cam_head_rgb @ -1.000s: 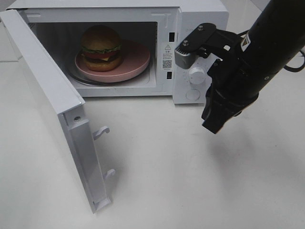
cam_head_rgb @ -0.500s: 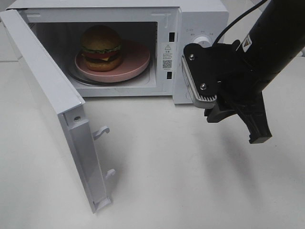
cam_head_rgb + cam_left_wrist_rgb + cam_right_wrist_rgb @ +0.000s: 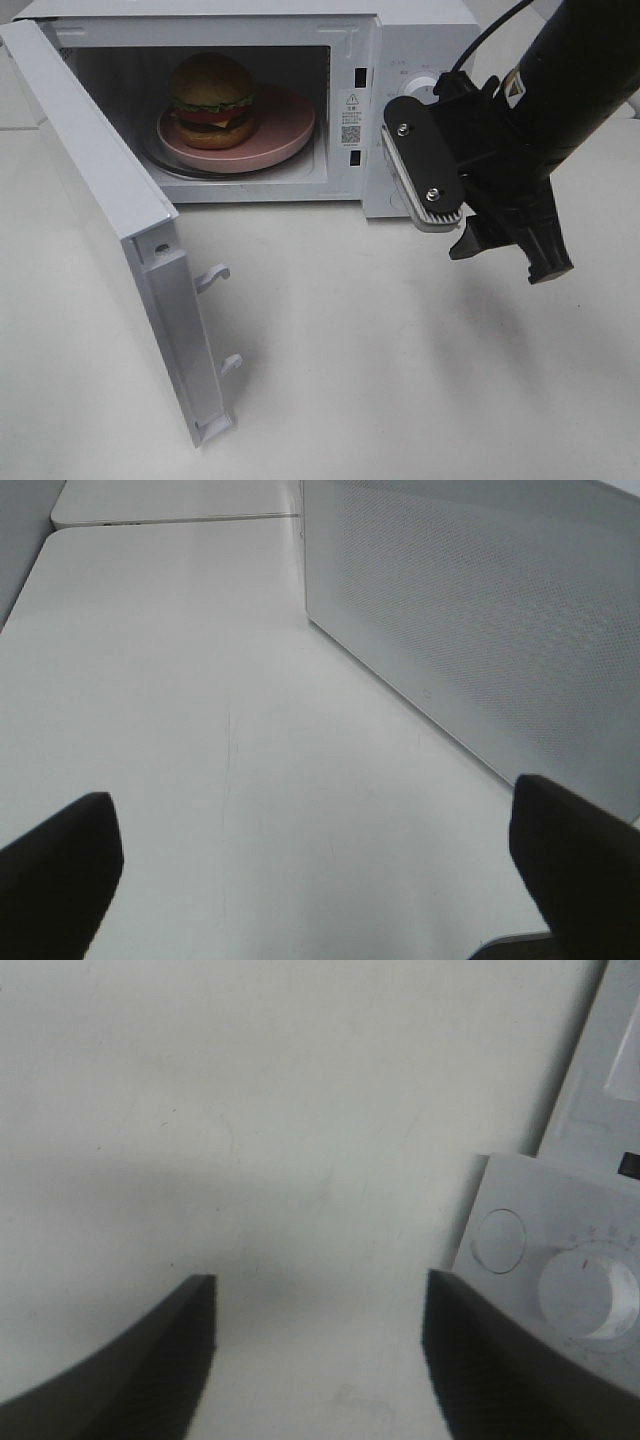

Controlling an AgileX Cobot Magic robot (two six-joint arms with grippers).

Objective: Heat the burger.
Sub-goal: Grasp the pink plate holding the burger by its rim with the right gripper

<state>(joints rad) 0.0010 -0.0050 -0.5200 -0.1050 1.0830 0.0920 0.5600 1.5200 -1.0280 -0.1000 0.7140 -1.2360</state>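
The microwave (image 3: pixel 420 30) stands at the back of the white table (image 3: pixel 400 380), and its door (image 3: pixel 95 180) is swung wide out to the left. Two white latch hooks (image 3: pixel 212 276) stick out from the door's inner edge. Inside the oven sits the burger (image 3: pixel 211 100), upright, with a glossy bun on top and lettuce, tomato and patty showing. It rests on the left part of a pink plate (image 3: pixel 285 125), and the plate is on the glass turntable (image 3: pixel 165 163). A warning label (image 3: pixel 351 100) shows on the frame just right of the cavity.

Over on the right, the right gripper (image 3: pixel 495 245) hangs in front of the control panel, just above the table. Its black plate is turned toward the camera and covers the lower part of the panel. The wrist view shows the right gripper (image 3: pixel 318 1290) with its jaws parted and only bare tabletop between them. It holds nothing. Just beside one finger in that view are a dial knob (image 3: pixel 590 1295) and a round button (image 3: pixel 498 1240) on the panel's corner.

The left arm is out of the overhead shot. Its own camera shows the left gripper (image 3: pixel 315 850) with both dark fingertips spread wide and nothing between them. It is low over the table, with the microwave's perforated open door (image 3: pixel 480 610) close by.
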